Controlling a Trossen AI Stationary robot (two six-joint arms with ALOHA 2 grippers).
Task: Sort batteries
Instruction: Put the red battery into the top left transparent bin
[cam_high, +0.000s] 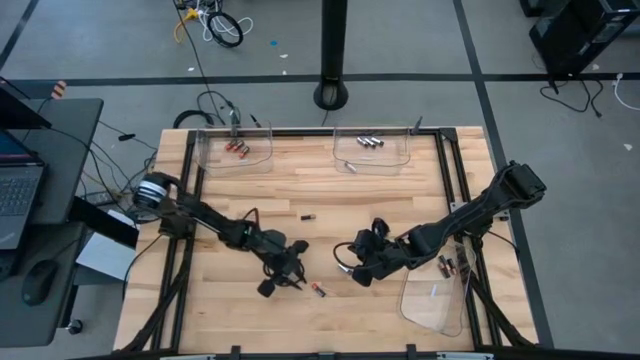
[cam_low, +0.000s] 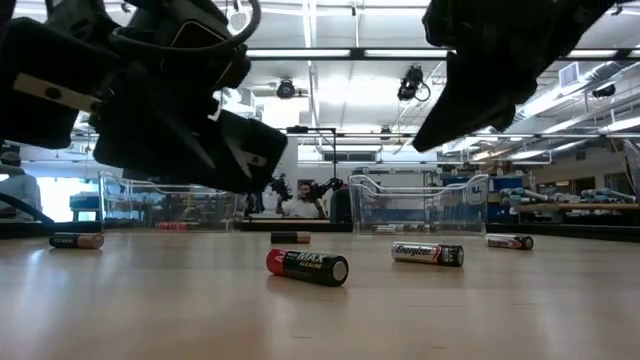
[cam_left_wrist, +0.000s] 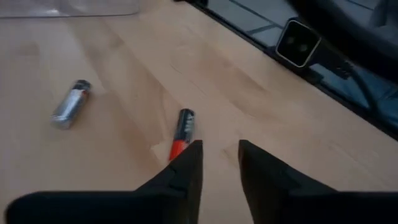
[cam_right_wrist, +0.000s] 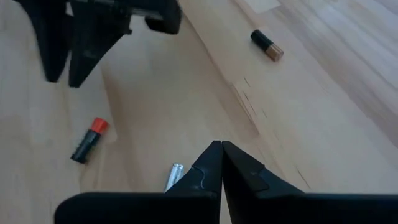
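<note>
Red-and-black, the nearest of the batteries (cam_left_wrist: 182, 132) lies flat on the wooden table (cam_high: 330, 190), just ahead of the left claw (cam_left_wrist: 219, 155). We see that claw's two dark fingers (cam_left_wrist: 186, 171) standing a little apart, with bare wood showing between them and nothing held. In the high view the same cell (cam_high: 318, 290) sits just beside the left claw (cam_high: 285, 278), near the table's front middle.

A silver-grey battery (cam_left_wrist: 70, 104) lies well apart from the red one. Another dark cell with a copper end (cam_high: 308, 216) rests alone near the table's centre.

Across from the left arm, the right claw (cam_right_wrist: 222, 155) hovers low over the wood — its fingers pressed together, gripping nothing that we can see. A silver cell (cam_right_wrist: 173, 175) lies just beside its tips, partly hidden.

At the far edge, one clear tray (cam_high: 236, 160) holds red-and-black cells and a second tray (cam_high: 372, 160) holds silver ones. A third clear tray (cam_high: 435, 300) lies by the right arm — two cells (cam_high: 446, 265) sit near its rim.
</note>
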